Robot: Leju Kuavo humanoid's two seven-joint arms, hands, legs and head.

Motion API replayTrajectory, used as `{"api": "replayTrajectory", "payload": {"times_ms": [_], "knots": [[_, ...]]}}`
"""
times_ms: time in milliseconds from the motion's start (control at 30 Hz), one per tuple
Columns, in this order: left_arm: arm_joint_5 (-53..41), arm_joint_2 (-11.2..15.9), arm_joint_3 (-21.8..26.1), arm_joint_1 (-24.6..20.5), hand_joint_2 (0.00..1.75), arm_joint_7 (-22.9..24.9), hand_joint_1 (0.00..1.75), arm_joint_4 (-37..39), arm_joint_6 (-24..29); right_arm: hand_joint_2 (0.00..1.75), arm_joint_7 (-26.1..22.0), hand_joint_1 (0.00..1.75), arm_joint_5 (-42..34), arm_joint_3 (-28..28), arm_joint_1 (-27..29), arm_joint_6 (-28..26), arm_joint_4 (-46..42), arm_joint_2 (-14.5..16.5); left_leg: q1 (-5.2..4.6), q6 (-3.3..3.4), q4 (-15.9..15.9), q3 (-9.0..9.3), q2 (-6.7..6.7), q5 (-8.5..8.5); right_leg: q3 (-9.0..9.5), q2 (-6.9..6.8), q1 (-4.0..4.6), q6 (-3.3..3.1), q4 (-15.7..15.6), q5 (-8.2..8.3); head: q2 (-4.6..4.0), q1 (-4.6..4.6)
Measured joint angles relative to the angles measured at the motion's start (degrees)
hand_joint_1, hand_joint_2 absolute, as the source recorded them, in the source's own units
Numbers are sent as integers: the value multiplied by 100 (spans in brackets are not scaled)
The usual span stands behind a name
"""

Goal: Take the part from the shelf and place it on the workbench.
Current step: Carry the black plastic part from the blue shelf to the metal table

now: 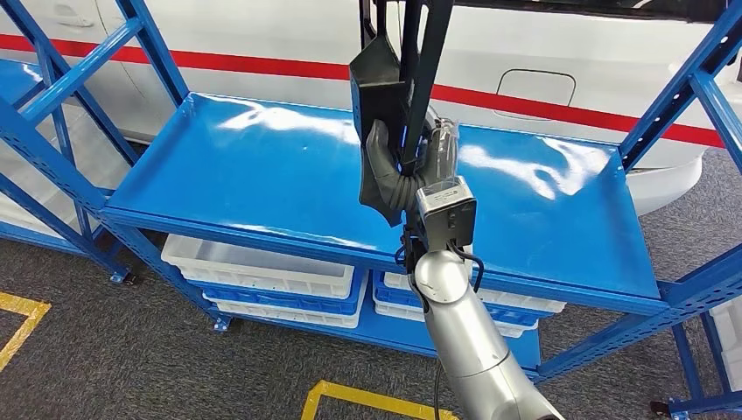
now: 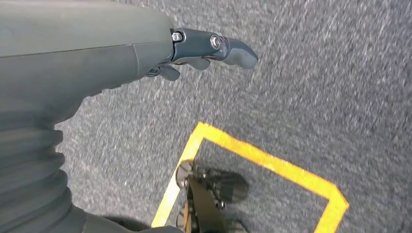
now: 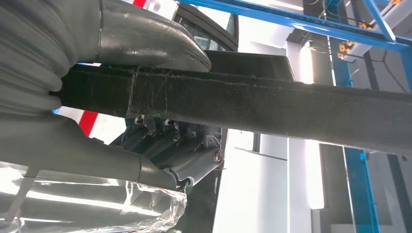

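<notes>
A long black part hangs upright above the blue shelf, held off its surface by my right hand, which grips it near its lower end. In the right wrist view the part runs as a dark bar across the picture, clamped between the thumb and the fingers of my right hand. Some clear plastic film clings near the hand. My left hand hangs over the grey carpet with its fingers apart and nothing in it.
The shelf top is bare. White bins sit on the lower level. Blue uprights and braces frame both ends. A white vehicle with a red stripe stands behind. Yellow floor tape marks the carpet.
</notes>
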Motion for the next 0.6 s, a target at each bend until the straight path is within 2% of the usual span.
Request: {"api": "replayTrajectory", "payload": {"times_ms": [200, 267, 333, 400, 467, 500, 533, 567, 600], "knots": [[63, -22, 85, 0, 175, -98, 0, 0, -271, 175, 4, 155, -28, 30, 79, 11, 0, -113, -16, 49, 35, -18, 0, -25, 4, 0, -41, 12, -8, 6, -1, -2], [68, -25, 88, -1, 175, -165, 0, 0, -362, 175, -5, 155, -30, 30, 109, 8, -1, -156, -30, 93, 20, -11, -1, -3, 13, 2, -52, 47, -27, 29, -1, -3], [68, -45, 90, -8, 175, -192, 0, 0, -400, 175, -32, 155, -41, 28, 151, 4, -10, -208, -2, 154, -120, 57, 12, 98, -8, -8, -36, 84, -13, 7, -1, 1], [64, -67, 90, -21, 175, -197, 0, 0, -428, 175, -78, 155, -60, 29, 190, 2, -19, -283, 33, 205, -264, 113, 34, 200, -180, -24, -37, 78, 349, -217, -1, 10], [59, -74, 90, -29, 175, -198, 0, 0, -459, 175, -118, 155, -83, 26, 255, 2, -20, -372, 33, 216, -285, 93, 46, 233, -505, -31, -97, 91, 1109, -553, 0, 18], [57, -77, 90, -31, 175, -199, 0, 0, -471, 175, -132, 155, -95, 22, 307, 2, -20, -413, 40, 202, -284, 76, 48, 242, -628, -34, -135, 129, 1412, -653, 0, 21], [56, -81, 90, -31, 175, -202, 0, 0, -478, 175, -143, 155, -105, 18, 362, 1, -20, -450, 53, 184, -280, 61, 51, 251, -659, -39, -177, 191, 1529, -673, 0, 21], [54, -85, 90, -32, 175, -207, 0, 0, -483, 175, -153, 155, -111, 15, 409, -1, -21, -478, 76, 157, -268, 43, 53, 257, -567, -53, -221, 277, 1400, -604, 0, 22], [51, -87, 90, -34, 175, -213, 0, 0, -489, 175, -162, 155, -114, 13, 440, -3, -25, -500, 104, 119, -243, 22, 54, 255, -363, -77, -267, 372, 1054, -477, -1, 22]]}}
